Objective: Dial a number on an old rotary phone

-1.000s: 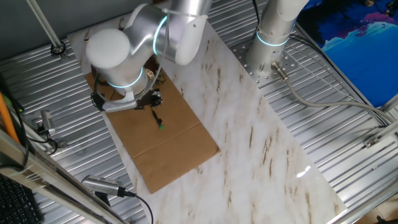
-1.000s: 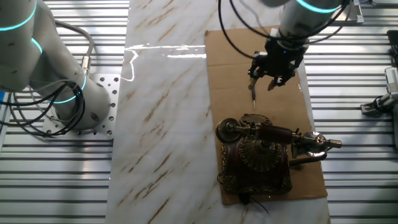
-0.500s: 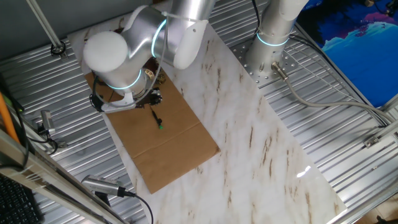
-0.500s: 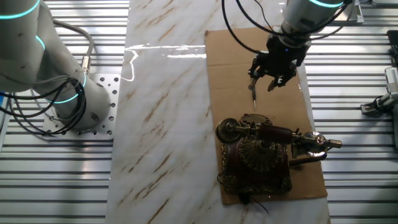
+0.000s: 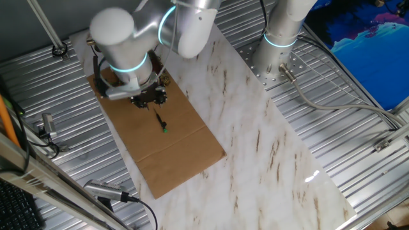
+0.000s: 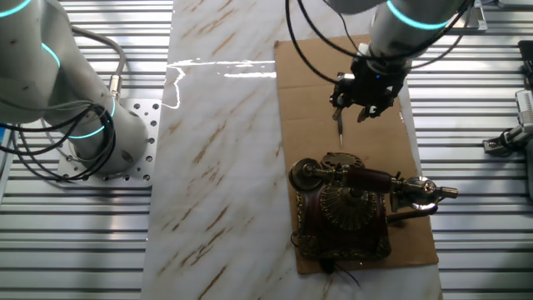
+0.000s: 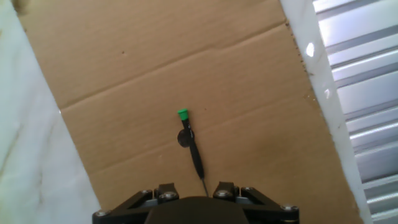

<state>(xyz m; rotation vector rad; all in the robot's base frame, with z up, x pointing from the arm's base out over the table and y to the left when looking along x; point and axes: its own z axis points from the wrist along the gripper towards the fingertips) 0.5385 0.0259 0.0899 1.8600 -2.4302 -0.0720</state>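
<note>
The old rotary phone, dark red-brown with gold trim, a round dial and its handset across the top, stands at the near end of a cardboard sheet. In one fixed view the arm hides almost all of it. My gripper hangs over the cardboard just beyond the phone, partly open above a thin black stick that lies on it. The hand view shows this stick lying on bare cardboard, its green tip pointing away from the gripper. The phone is out of the hand view.
The cardboard lies on a white marble board set on ribbed metal decking. The arm's base is bolted beside the board. Cables and clamps lie on the decking.
The arm's upper joints have shifted a little in one fixed view. The gripper has stayed almost in place over the cardboard. The stick still lies on the cardboard with its tip at almost the same spot.
</note>
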